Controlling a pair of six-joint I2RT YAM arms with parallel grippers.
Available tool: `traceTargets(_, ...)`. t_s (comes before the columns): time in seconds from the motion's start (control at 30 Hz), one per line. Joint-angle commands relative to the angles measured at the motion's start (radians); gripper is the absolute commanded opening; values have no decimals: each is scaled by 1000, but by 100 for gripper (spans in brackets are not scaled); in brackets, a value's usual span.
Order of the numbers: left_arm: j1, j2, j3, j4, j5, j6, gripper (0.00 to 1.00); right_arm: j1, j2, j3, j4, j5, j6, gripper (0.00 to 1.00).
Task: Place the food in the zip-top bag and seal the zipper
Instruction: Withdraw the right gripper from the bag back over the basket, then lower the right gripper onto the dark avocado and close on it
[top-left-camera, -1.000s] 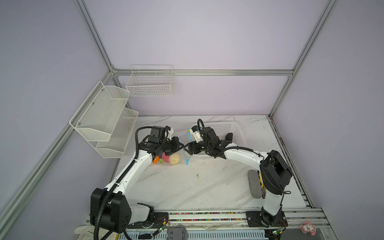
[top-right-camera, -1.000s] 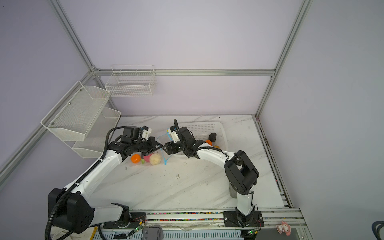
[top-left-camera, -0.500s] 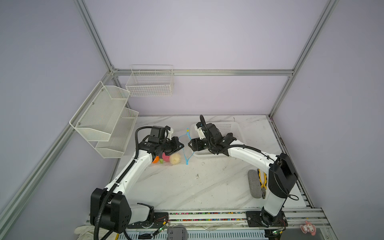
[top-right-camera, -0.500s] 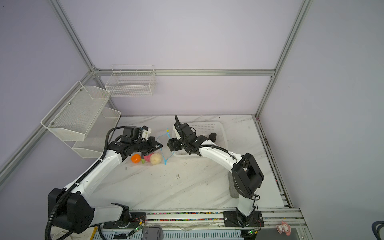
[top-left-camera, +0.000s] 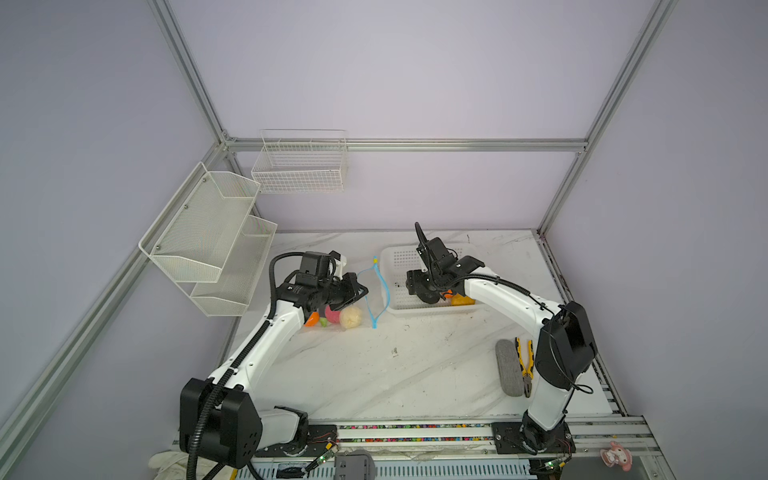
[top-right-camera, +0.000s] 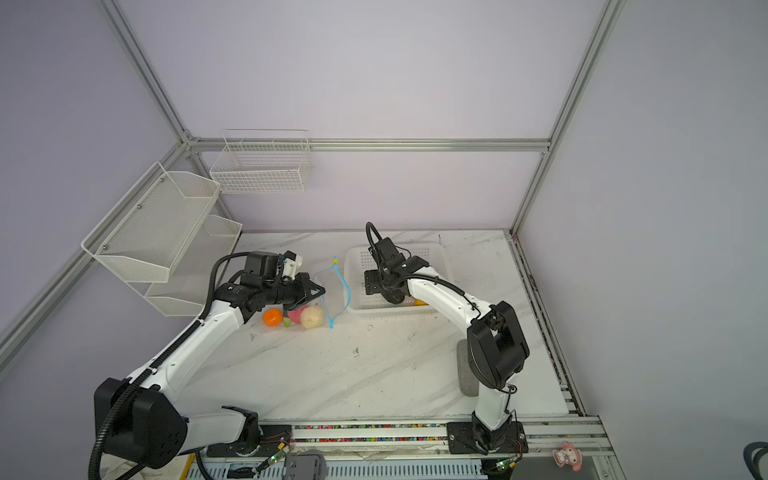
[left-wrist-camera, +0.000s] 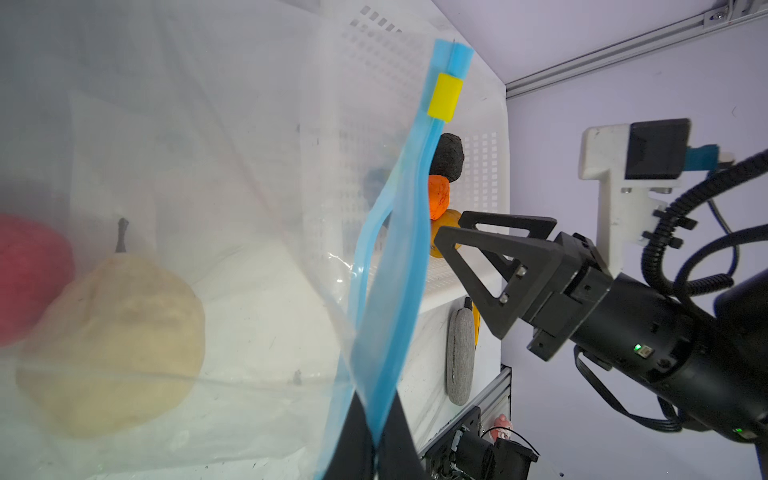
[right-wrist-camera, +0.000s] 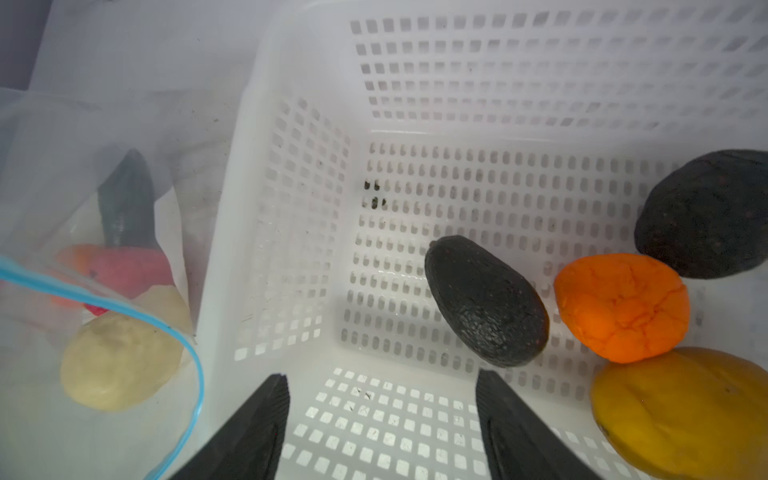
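clear floppy zip-top bag (left-wrist-camera: 249, 166) sits on bench (top-left-camera: 395, 374) beside white perforated plastic basket (right-wrist-camera: 291, 208), cream pear (left-wrist-camera: 116, 340) inside, left end effector (left-wrist-camera: 376, 440) clamped on its light-blue zipper strip (left-wrist-camera: 399, 257), right end effector (right-wrist-camera: 380, 415) jaws apart above black lump (right-wrist-camera: 486, 299) in basket.

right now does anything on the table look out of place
Yes: yellow-handled pliers lie beside a grey pad on the table near the right arm's base, stray items with no part in the bagging. Nothing looks spilled or damaged.

The bag (top-left-camera: 362, 306) lies just left of the basket (top-left-camera: 399, 266). A pear (top-left-camera: 350, 318) sits in the bag. An avocado (right-wrist-camera: 486, 299) lies in the basket
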Motion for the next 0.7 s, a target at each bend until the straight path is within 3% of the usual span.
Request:
traceTargets(0.0, 4, -30, -20, 43, 21, 12, 0, -28, 15, -9, -60, -12, 20, 76)
traceTargets(0.4, 4, -22, -14, 45, 22, 15, 0, -89, 118, -1, -87, -57, 12, 78)
traceTargets(0.67, 5, -22, -12, 44, 19, 18, 0, -101, 180, 24, -78, -87, -8, 85)
